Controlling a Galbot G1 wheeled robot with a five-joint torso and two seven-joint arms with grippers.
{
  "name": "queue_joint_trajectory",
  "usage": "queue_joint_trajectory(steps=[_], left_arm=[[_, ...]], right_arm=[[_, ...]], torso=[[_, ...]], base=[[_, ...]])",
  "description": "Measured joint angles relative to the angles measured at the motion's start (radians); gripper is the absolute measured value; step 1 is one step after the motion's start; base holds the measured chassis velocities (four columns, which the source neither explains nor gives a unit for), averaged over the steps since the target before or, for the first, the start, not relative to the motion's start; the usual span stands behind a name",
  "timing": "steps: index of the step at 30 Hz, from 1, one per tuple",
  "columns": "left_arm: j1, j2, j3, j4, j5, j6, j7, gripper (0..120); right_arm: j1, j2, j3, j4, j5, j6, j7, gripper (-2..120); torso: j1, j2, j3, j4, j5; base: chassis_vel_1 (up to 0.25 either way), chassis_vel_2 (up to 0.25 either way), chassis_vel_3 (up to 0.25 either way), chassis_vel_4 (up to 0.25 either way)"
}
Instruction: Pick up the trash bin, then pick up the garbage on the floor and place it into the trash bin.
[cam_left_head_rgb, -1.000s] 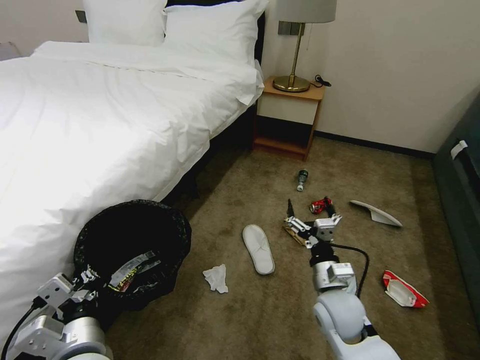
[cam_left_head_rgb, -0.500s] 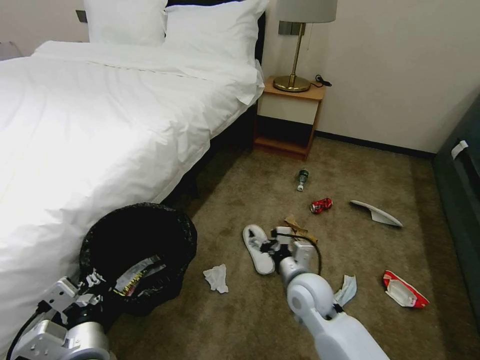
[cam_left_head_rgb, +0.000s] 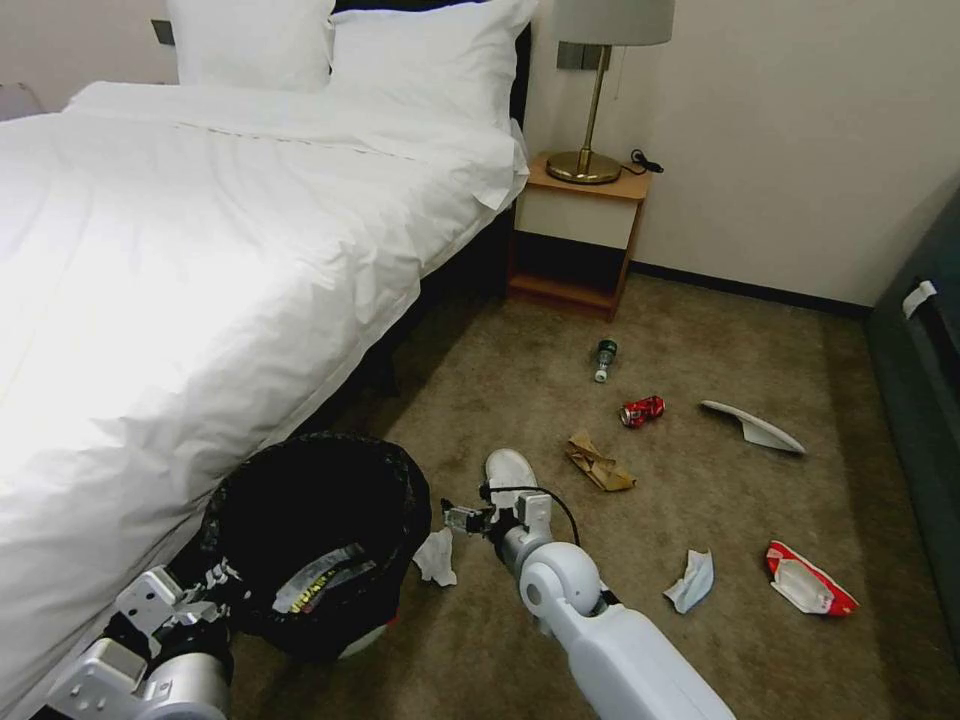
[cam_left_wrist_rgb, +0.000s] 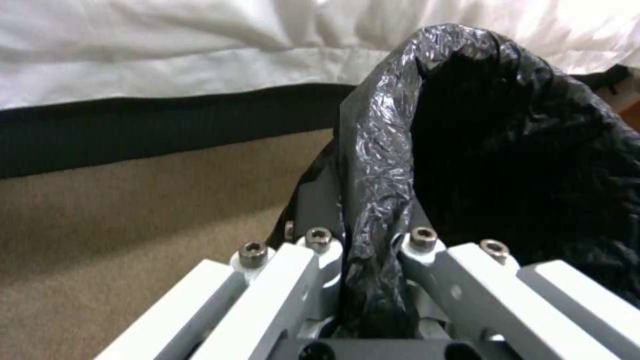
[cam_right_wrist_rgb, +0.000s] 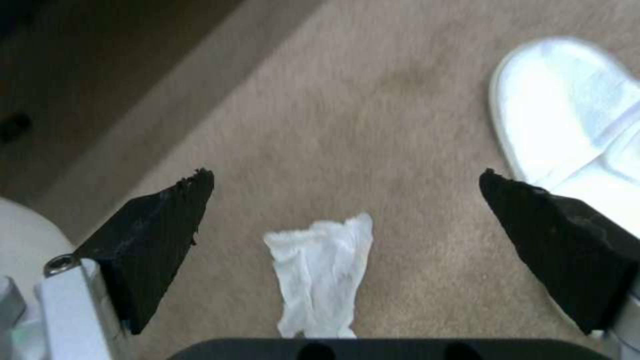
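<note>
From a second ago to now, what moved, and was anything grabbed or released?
The right tool swung left from the brown paper bag past the slipper and now hangs open above the crumpled tissue. The left tool, still clamped on the trash bin rim, carried it right toward the tissue. Nothing grabbed or released; other litter unchanged.

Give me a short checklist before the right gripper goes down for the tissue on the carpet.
1. Right gripper open: ok.
2. Tissue between its fingers: ok, centred below them.
3. Slipper clear of the grasp: cannot tell; it lies close beside one finger.
4. Left gripper shut on trash bin rim: ok.
5. Bin close to tissue: ok, beside it.
</note>
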Motion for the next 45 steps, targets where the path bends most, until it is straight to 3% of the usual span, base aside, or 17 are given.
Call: queue_joint_trajectory(steps=[17, 29, 45], left_arm=[[-0.007, 0.005, -0.032, 0.000, 0.005, -0.007, 0.006, 4], [-0.008, 0.001, -0.036, 0.000, 0.019, -0.008, 0.009, 4], [-0.003, -0.002, -0.033, 0.001, 0.027, -0.012, 0.012, 4]], right_arm=[[0.039, 0.075, -0.020, -0.202, -0.173, 0.037, -0.120, 100], [0.065, 0.179, -0.009, -0.392, -0.406, 0.069, -0.205, 100], [0.083, 0.214, 0.050, -0.515, -0.478, 0.066, -0.243, 100]], torso=[[0.000, 0.000, 0.000, 0.0000, 0.0000], [0.000, 0.000, 0.000, 0.0001, 0.0000], [0.000, 0.000, 0.000, 0.0000, 0.0001]], base=[[0.000, 0.000, 0.000, 0.000], [0.000, 0.000, 0.000, 0.000], [0.000, 0.000, 0.000, 0.000]])
